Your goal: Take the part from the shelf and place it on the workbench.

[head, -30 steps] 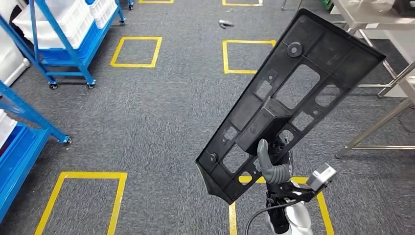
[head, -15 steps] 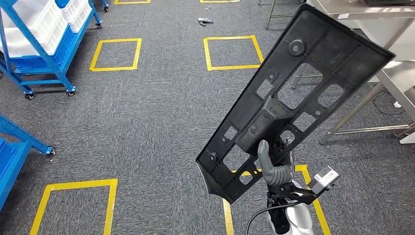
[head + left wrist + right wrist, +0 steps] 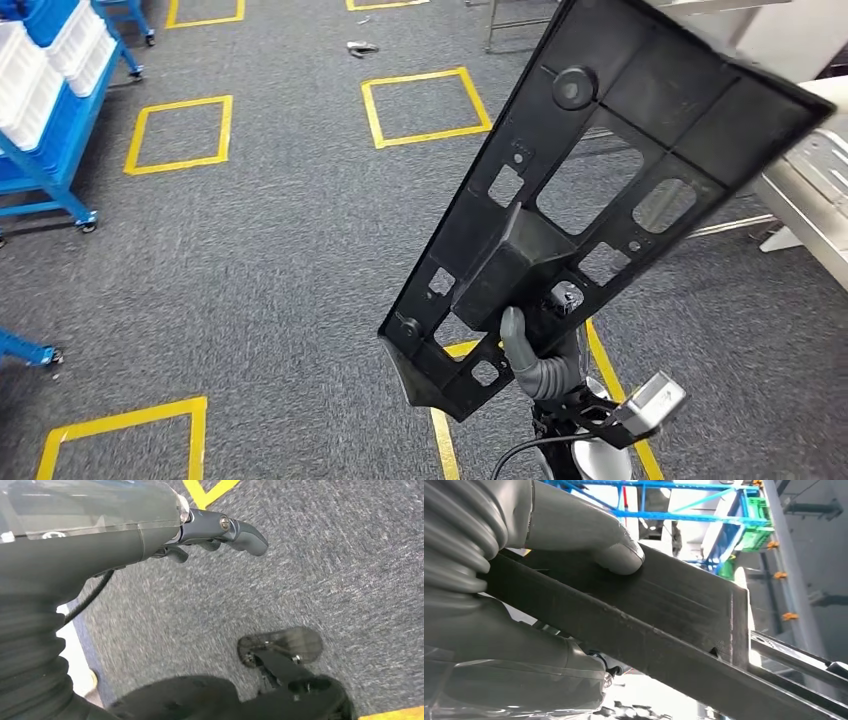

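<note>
Part (image 3: 600,190), a flat black perforated panel, is carried tilted above the carpeted floor (image 3: 250,260), gripped at its lower end by the right hand (image 3: 540,355), whose thumb (image 3: 616,552) presses on its face. Across the preceding second the whole scene has shifted left and a steel table (image 3: 815,180) has drawn nearer at right: the robot is turning toward it, so placement is approaching. Most of the table lies behind the panel or out of frame, and the left hand (image 3: 215,532) hangs over the floor with fingers loosely curled, holding nothing.
</note>
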